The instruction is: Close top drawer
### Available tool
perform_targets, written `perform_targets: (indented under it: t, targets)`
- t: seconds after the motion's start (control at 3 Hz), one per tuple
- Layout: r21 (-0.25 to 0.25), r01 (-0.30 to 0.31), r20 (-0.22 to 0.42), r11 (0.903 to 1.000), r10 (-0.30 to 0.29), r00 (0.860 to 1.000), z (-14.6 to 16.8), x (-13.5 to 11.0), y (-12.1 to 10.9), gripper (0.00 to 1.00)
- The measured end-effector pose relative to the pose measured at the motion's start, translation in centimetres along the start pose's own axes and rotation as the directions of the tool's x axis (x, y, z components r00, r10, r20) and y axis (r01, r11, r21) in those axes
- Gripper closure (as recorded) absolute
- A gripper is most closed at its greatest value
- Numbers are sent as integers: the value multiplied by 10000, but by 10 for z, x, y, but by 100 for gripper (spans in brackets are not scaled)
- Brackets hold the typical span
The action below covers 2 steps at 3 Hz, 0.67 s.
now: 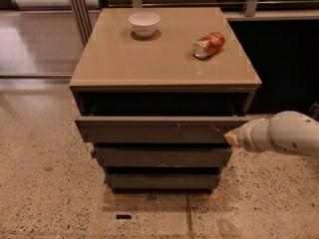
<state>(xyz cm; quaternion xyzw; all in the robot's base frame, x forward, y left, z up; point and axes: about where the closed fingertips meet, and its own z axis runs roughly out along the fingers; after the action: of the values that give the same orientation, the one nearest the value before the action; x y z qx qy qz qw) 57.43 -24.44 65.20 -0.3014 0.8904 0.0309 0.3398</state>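
The gripper (232, 138), clenched or released could not be told, was at the right end of the top drawer (154, 129), which stood slightly pulled out under the cabinet top (124, 59). Farther back lay a can (209, 45), then a bowl (144, 23).

I see the top drawer (159, 129) across mid-frame, dark grey-brown, with small pale scuffs right of its middle. The lower drawers (162, 157) beneath it are a plainer grey. The cabinet top (149, 59) is glossy tan. At upper centre I have a white bowl (144, 23), and at upper right an orange-red can (209, 45) with a silver end. My gripper (231, 138), at centre right, shows a pale tan tip on a white arm (284, 133). The floor (45, 183) is beige with dark speckles.
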Motion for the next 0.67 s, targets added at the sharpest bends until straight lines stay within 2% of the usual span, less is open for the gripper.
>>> perform_targets:
  t: [0.67]
  targets:
    - [430,755,-139,9962,-750,9971,28,-33,-30,100]
